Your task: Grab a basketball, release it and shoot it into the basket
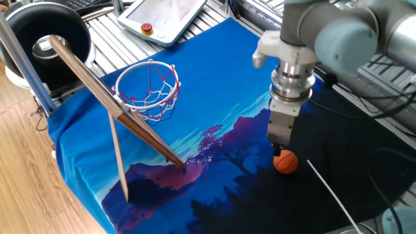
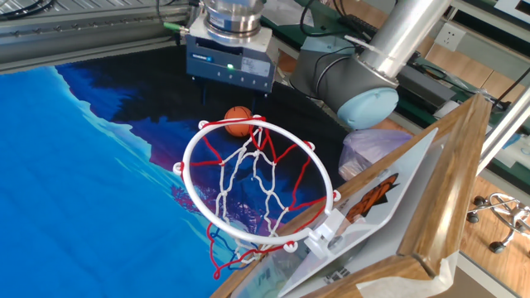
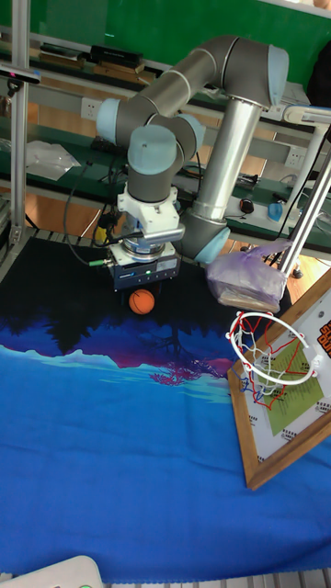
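The basketball [image 1: 285,162] is a small orange ball lying on the dark part of the cloth, also visible in the other fixed view [image 2: 238,121] and the tall fixed view [image 3: 141,301]. My gripper [image 1: 280,148] hangs directly above it, fingers pointing down and close to the ball's top [image 2: 231,86] [image 3: 140,290]. Its dark fingers stand apart at the two ends of its body, open, holding nothing. The basket [image 1: 148,88] is a white ring with a red-and-white net [image 2: 252,186], fixed to a tilted wooden board [image 1: 97,91] well to the left of the ball.
A big black round ring [image 1: 39,29] stands at the back left beside a metal post [image 1: 19,52]. A white pendant [image 1: 166,16] with a red button [image 1: 147,28] lies behind the cloth. A thin white cable [image 1: 328,192] runs near the ball. A plastic bag [image 3: 246,280] sits by the board.
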`<state>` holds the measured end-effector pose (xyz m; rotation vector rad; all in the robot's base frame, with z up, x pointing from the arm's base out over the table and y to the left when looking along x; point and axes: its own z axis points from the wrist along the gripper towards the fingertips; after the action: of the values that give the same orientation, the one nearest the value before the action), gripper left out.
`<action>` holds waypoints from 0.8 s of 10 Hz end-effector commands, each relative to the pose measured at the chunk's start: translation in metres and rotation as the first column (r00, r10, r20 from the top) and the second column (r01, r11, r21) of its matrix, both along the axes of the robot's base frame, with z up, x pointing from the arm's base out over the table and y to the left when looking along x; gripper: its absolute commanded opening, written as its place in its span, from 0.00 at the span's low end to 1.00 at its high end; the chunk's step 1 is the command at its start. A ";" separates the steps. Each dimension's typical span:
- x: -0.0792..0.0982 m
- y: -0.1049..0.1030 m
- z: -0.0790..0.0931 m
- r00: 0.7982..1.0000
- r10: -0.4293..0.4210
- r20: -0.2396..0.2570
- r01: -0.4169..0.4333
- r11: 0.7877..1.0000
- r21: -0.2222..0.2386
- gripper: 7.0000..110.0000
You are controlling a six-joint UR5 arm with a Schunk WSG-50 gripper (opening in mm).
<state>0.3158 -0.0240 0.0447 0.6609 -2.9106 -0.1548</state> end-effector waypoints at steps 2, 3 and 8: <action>-0.023 0.014 -0.009 0.999 -0.031 -0.023 0.031 1.000 0.000 0.79; -0.033 0.021 -0.005 0.997 -0.050 -0.051 0.050 0.999 0.016 0.79; -0.041 0.003 -0.011 0.984 -0.158 -0.081 0.149 0.983 -0.104 0.79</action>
<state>0.2830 -0.0202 0.0335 0.5101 -2.8750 -0.0865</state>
